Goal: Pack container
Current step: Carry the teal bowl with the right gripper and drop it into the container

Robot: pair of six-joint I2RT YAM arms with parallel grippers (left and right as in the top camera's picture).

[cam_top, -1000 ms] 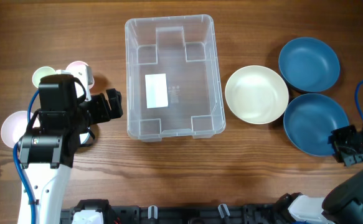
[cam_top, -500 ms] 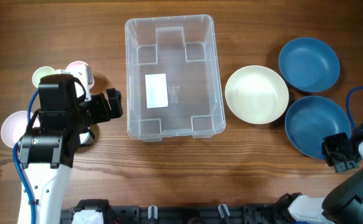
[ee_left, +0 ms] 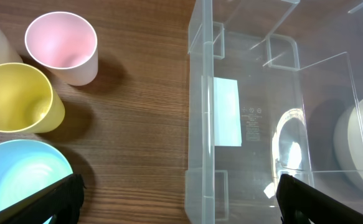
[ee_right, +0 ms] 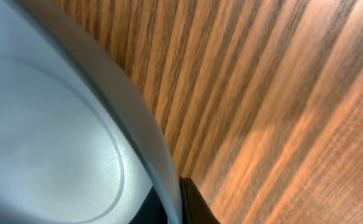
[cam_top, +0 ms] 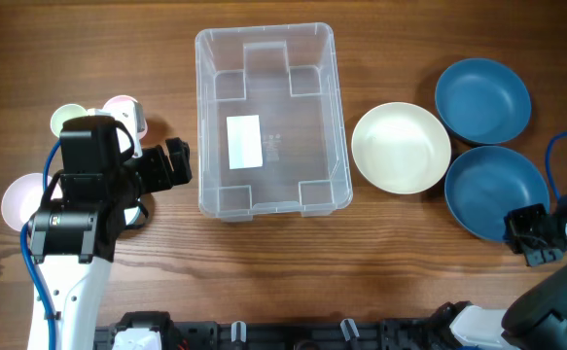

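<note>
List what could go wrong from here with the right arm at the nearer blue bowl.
1. The right end effector is at the very rim of the nearer blue bowl; a thin edge grip could slip or tip it on lifting.
2. The cream bowl lies between that bowl and the container; a low carry might knock it.
3. The far blue bowl sits close beside it; dragging could shove it.

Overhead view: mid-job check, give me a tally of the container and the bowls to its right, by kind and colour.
Container: 1
Blue bowls: 2
Cream bowl: 1
Total: 4
</note>
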